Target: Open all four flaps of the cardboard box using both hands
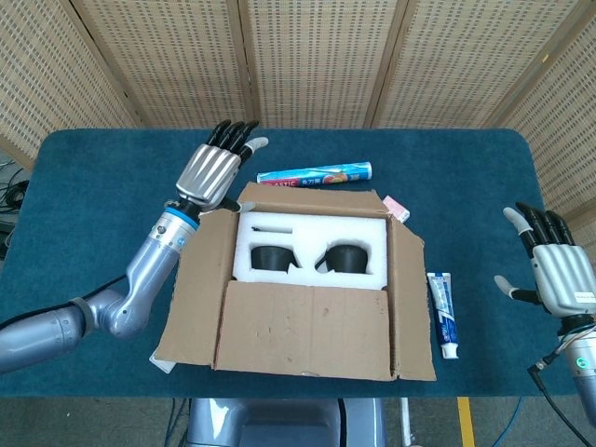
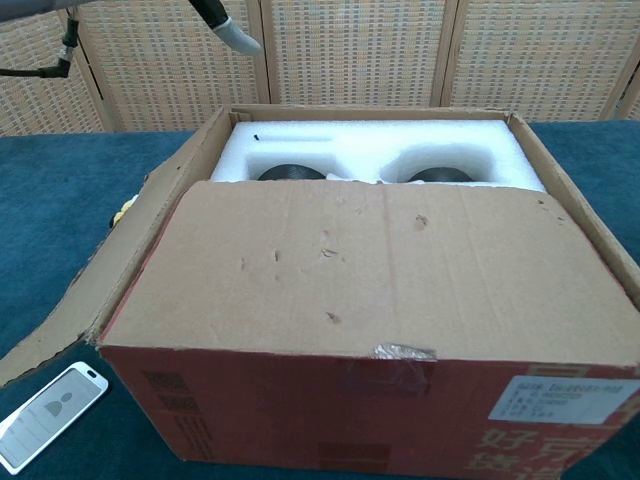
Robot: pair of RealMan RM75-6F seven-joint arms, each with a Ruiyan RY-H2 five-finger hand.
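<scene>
The cardboard box (image 1: 307,279) stands mid-table with white foam (image 1: 312,233) and two black round items showing inside. Its left flap (image 1: 194,284) and right flap (image 1: 410,312) splay outward. The front flap (image 1: 305,328) lies flat over the near side, filling the chest view (image 2: 380,270). The back flap (image 1: 317,198) is folded down behind the box. My left hand (image 1: 214,168) hovers at the back-left corner with fingers extended, holding nothing; only a fingertip (image 2: 234,32) shows in the chest view. My right hand (image 1: 557,268) is spread and empty at the right table edge, apart from the box.
A plastic-wrap roll (image 1: 315,174) lies behind the box. A toothpaste tube (image 1: 443,315) and a small pink item (image 1: 395,207) sit to its right. A white phone (image 2: 50,415) lies by the front-left corner under the left flap. Wicker screens stand behind the blue table (image 1: 84,214).
</scene>
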